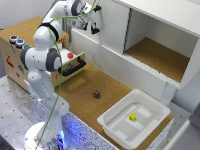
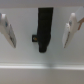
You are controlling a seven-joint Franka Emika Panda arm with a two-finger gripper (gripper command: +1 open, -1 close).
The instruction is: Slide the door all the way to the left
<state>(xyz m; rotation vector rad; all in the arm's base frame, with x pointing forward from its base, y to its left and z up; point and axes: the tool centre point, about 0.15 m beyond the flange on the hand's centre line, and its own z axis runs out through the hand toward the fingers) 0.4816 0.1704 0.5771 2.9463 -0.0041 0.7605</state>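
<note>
The door (image 1: 114, 25) is a plain white panel covering the part of the white cabinet (image 1: 165, 15) toward the exterior view's left. The part toward the exterior view's right stands open and shows a cork floor (image 1: 160, 57). My gripper (image 1: 93, 24) is at the door's edge toward the exterior view's left. In the wrist view my gripper (image 2: 40, 37) is open, with its white fingers (image 2: 7, 30) on either side of a black handle (image 2: 45, 27) set on the white door face (image 2: 45, 60). The fingers do not touch the handle.
A wooden box (image 1: 15, 62) with coloured buttons and a pulled-out drawer (image 1: 72, 67) stands at the exterior view's left. A white plastic tray (image 1: 115, 127) holding a small yellow block (image 1: 132, 117) sits at the front. A small dark object (image 1: 96, 94) lies on the cork table.
</note>
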